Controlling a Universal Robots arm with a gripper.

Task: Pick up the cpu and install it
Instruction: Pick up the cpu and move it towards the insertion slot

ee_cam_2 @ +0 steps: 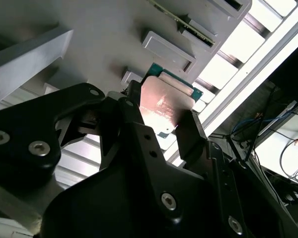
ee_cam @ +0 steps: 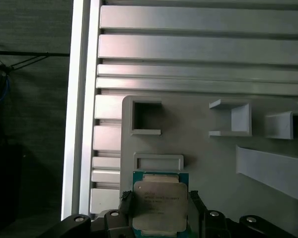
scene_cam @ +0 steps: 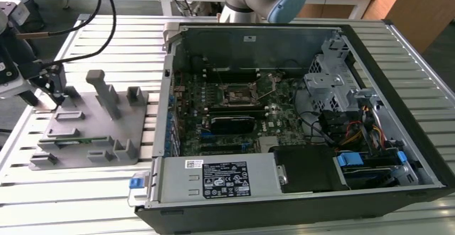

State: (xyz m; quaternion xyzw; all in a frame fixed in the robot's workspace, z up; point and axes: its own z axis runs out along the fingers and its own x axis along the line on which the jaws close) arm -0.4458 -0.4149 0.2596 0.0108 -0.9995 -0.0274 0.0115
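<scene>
The cpu (ee_cam: 160, 201), a flat square chip with a silver top and a green edge, sits between my gripper's two black fingers (ee_cam: 126, 202) in both wrist views, and the fingers press on its opposite edges. In the second wrist view the cpu (ee_cam_2: 166, 104) shows just over the grey holder plate (ee_cam_2: 89, 29), near the plate's edge. In the exterior view my gripper (scene_cam: 46, 94) hangs over the holder plate (scene_cam: 92, 134) at the exterior view's left. The open computer case (scene_cam: 284, 112) lies to the exterior view's right, with the motherboard's cpu socket (scene_cam: 238, 94) uncovered.
The holder plate carries several grey upright blocks and pockets (ee_cam: 146, 117), plus a green memory stick (scene_cam: 71, 139) lying in a slot. Everything rests on a slatted aluminium table (scene_cam: 106, 38). Cables (scene_cam: 78, 54) run from my arm across the table's back left.
</scene>
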